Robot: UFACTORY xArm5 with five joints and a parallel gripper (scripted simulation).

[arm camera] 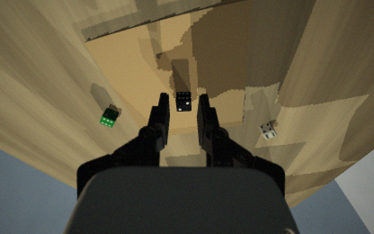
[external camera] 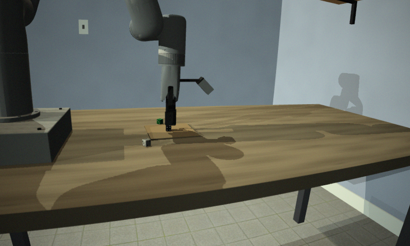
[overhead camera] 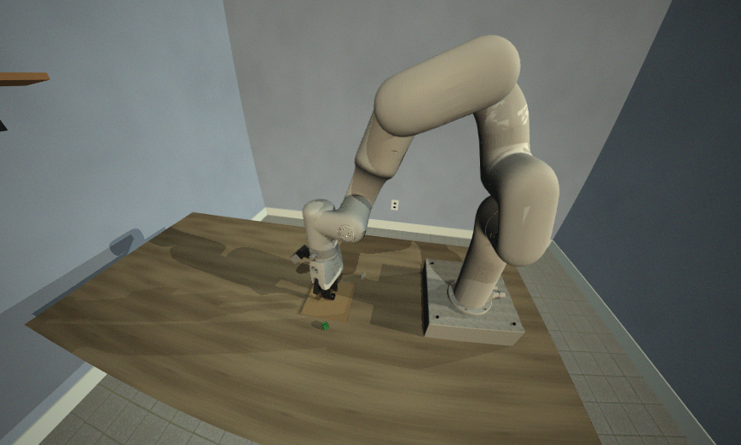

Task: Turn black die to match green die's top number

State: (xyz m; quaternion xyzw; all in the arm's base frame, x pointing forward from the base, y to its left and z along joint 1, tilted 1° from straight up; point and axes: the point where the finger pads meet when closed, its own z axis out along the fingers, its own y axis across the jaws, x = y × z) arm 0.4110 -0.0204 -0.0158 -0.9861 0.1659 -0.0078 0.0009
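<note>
The black die [external camera: 168, 128] [arm camera: 183, 103] sits flat on the tan mat [overhead camera: 320, 310] [external camera: 157, 133] [arm camera: 128, 67]. In the wrist view its lit upper face shows two pips, and the dim side face towards the camera shows six. My gripper [overhead camera: 325, 297] [external camera: 170, 124] [arm camera: 183, 104] points down over the mat, partly open, one finger on each side of the black die with a gap on both sides. The green die [overhead camera: 325, 326] [external camera: 159, 121] [arm camera: 109, 118] lies beside the mat; its lit top appears to show six. In the top view the fingers hide the black die.
The white die [overhead camera: 362, 275] [external camera: 146, 142] [arm camera: 268, 130] lies on the table [overhead camera: 395, 381] [external camera: 261, 159] off the mat, on the side opposite the green die. The robot's base plate [overhead camera: 472, 332] [external camera: 19, 146] stands farther off. Arm shadows cross the mat and table.
</note>
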